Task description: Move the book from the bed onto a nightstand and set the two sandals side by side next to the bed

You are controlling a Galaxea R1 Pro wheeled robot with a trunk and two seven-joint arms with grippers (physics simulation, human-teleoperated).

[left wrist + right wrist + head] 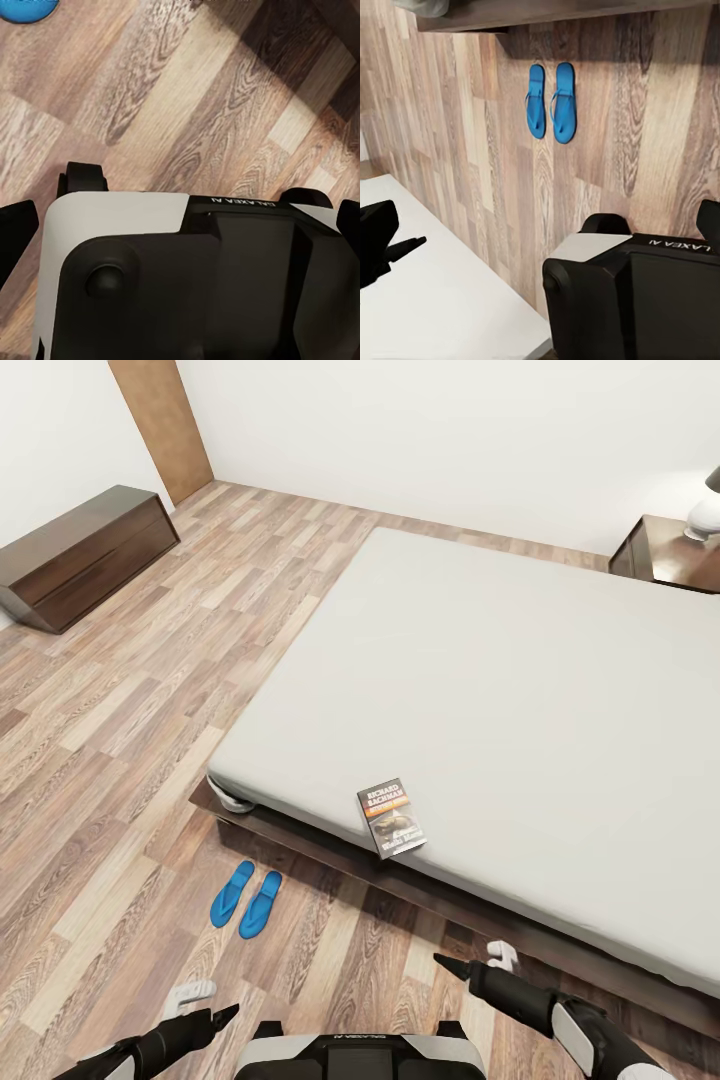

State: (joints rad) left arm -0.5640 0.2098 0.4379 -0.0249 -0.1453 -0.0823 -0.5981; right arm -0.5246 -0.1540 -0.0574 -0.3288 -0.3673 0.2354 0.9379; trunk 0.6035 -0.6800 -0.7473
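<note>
While both arms hang low over the plank floor, the left gripper (205,1003) and right gripper (478,958) each stand parted, holding nothing. Beside the bed (520,690) frame lie two blue sandals (246,897), side by side; the book (390,818) rests at the mattress edge.

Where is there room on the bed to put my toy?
Most of the grey mattress is bare, from the far edge by the nightstand down past the middle. The only taken spot is the near edge, where the book lies.
</note>
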